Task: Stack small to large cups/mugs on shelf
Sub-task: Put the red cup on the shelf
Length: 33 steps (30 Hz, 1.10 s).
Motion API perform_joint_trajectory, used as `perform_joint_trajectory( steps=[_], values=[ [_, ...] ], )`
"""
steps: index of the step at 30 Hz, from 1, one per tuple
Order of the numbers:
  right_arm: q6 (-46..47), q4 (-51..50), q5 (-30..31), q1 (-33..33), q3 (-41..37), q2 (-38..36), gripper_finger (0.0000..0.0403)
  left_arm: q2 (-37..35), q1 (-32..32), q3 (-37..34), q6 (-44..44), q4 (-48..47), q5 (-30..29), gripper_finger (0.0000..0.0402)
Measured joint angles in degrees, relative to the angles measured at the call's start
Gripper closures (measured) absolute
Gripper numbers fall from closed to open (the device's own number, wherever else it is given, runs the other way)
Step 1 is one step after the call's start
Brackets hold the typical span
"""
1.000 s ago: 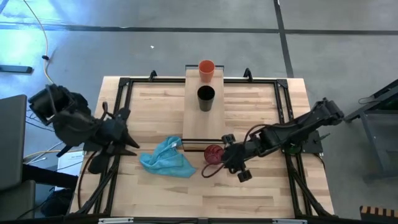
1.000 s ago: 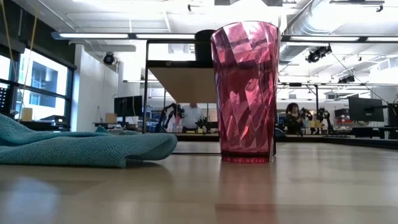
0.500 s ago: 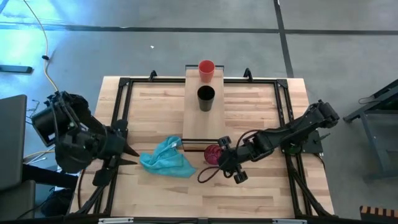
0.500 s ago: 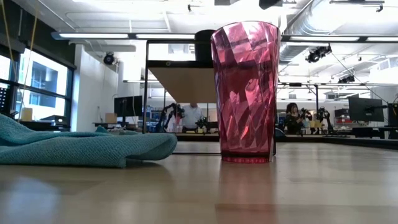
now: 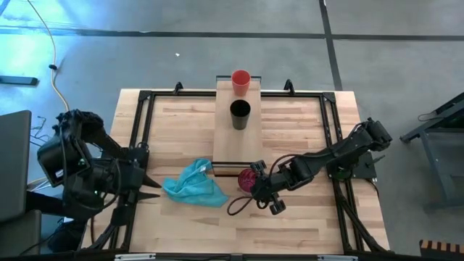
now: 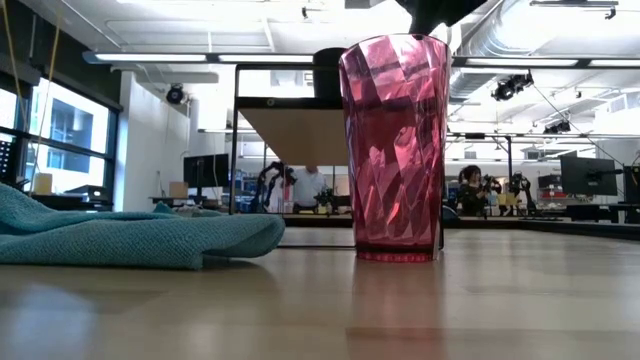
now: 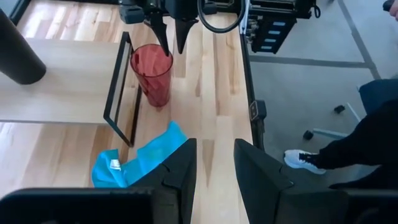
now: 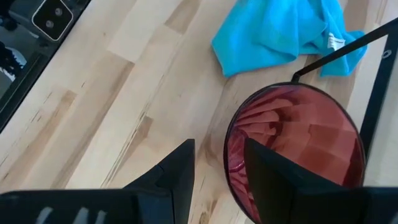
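High view first, going from the biggest cup down: the pinkish-red cup [image 5: 249, 179] stands upright on the tabletop [image 5: 304, 217], just off the near end of the shelf [image 5: 226, 138] beside its black frame and just right of the blue cloth [image 5: 194, 184] — it is not yet on the plank. The right gripper [image 5: 259, 188] is at this cup; in the right wrist view its fingers [image 8: 180, 165] are spread, one outside the rim and one over the cup's mouth, straddling the wall without pinching it. The black cup [image 5: 240, 113] stands mid-shelf, and the small orange-red cup [image 5: 241, 80] at the far end, the two apart, nothing nested. The left gripper [image 5: 148, 184] waits at the left edge, fingers parted and empty. By my reading, the stacking itself is all still to do — the large cup's pick-up looks like the step in hand.
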Motion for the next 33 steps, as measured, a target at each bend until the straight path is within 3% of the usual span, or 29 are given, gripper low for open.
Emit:
perform_joint_trajectory(
  steps=[15,25,33],
  values=[
    [0.2,0.58,-0.08,-1.11,-0.58,1.87,0.0272,0.0,-5.55,-0.47,-5.22,0.13,-7.36,0.0305],
    [0.19,0.62,-1.3,-1.16,-0.58,3.65,0.0274,0.0,-7.25,-0.47,-6.63,-0.03,-9.2,0.0305],
    [0.63,0.57,-1.3,-1.25,-0.58,3.72,0.0347,0.0,-7.23,-0.47,-6.61,-0.29,-9.22,0.0305]
  ],
)
